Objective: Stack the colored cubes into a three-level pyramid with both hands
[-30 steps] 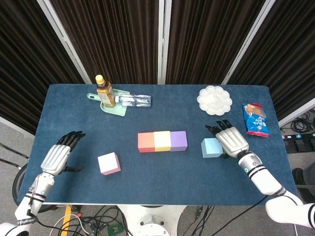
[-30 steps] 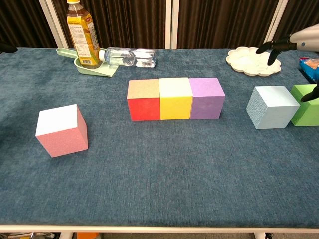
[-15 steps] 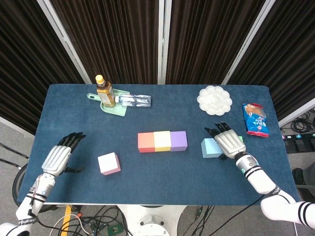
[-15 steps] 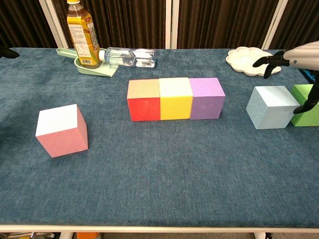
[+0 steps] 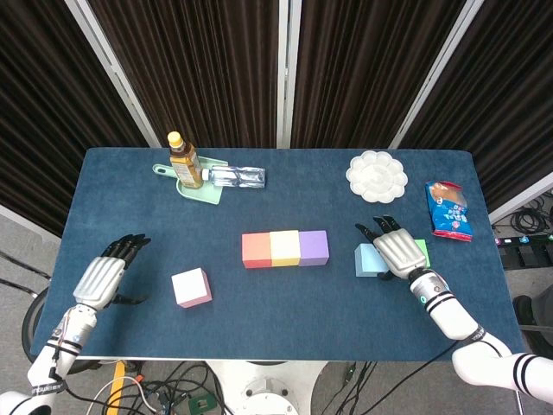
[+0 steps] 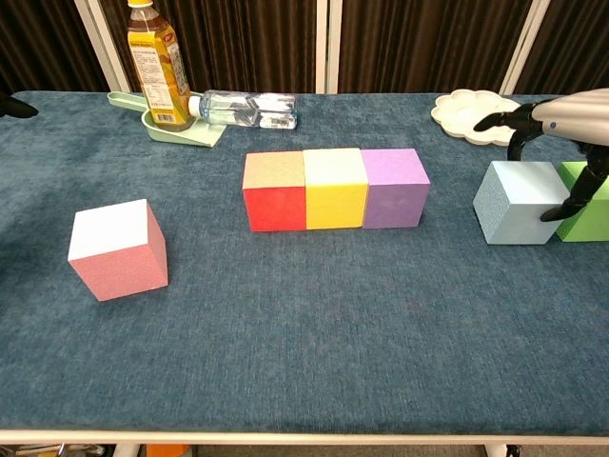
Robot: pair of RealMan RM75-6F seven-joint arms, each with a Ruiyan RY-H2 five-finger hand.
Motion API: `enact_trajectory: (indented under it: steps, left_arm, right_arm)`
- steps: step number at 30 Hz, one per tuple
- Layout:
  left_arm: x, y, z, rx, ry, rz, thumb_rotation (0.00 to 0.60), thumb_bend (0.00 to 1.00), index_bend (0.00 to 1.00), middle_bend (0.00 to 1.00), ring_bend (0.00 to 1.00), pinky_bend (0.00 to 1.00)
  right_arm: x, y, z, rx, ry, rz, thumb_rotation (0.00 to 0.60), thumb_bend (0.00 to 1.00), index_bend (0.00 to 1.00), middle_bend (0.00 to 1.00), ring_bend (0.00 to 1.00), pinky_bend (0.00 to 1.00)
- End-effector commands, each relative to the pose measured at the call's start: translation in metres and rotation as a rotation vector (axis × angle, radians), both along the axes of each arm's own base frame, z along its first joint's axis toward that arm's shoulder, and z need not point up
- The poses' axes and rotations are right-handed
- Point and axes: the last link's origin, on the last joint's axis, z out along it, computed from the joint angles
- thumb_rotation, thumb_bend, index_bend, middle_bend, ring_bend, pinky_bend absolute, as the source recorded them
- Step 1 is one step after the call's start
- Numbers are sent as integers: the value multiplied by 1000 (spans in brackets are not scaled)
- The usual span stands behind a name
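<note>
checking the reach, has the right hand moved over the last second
Yes. The right hand has moved down at the light blue cube.

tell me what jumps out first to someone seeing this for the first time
The row of red cube, yellow cube and purple cube at the table's centre. Next, the right hand over the light blue cube, a green cube beside it, and the pink cube alone near the left hand.

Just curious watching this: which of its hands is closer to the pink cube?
Left. The left hand hovers open above the table just beside the pink cube, apart from it. The right hand is far across the table, over the light blue cube.
</note>
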Motion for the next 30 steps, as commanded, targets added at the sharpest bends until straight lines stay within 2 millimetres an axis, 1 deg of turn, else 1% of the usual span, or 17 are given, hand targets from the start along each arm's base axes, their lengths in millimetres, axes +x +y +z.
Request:
enact_trajectory:
  steps: [1,4,7,12,16,18,22,27,30]
  left_arm:
    - [0,0,0,0,0,0,600,0,101,50,0,107]
    - [0,0,0,1,-1,-1,600,0,101,50,0,107]
    - [1,0,2,6,-7,-2,600,0,101,50,0,107]
    - [1,-1,3,9,-12,-5,600,0,101,50,0,107]
    - [2,-1,4,11,-17,-12,600,0,101,50,0,107]
    - [3,-1,4,12,-20,-15,600,0,101,50,0,107]
    - [2,-1,7,15,-23,-16,600,0,101,50,0,107]
    - [0,0,9,18,-30,-11,600,0,101,50,0,107]
    - [-1,1,9,17,-33,-9,600,0,101,50,0,107]
  right_arm:
    - [2,2,5,-9,-14,7,600,124,0,477,0,0]
    - [9,3,13,-27,-31,22,600,125,0,479,0,0]
    - [23,4,23,-38,-68,45,600,124,0,480,5,0]
    - [54,1,40,-35,-82,89,600,131,0,479,7,0]
    - [83,-6,44,15,-92,84,600,146,0,479,7,0]
    - [94,-11,43,27,-90,93,600,146,0,479,7,0]
    - [118,-18,31,55,-110,99,600,145,0,479,7,0]
    - [137,-29,15,91,-164,56,600,145,0,478,7,0]
    - [145,-36,7,100,-158,42,600,145,0,478,8,0]
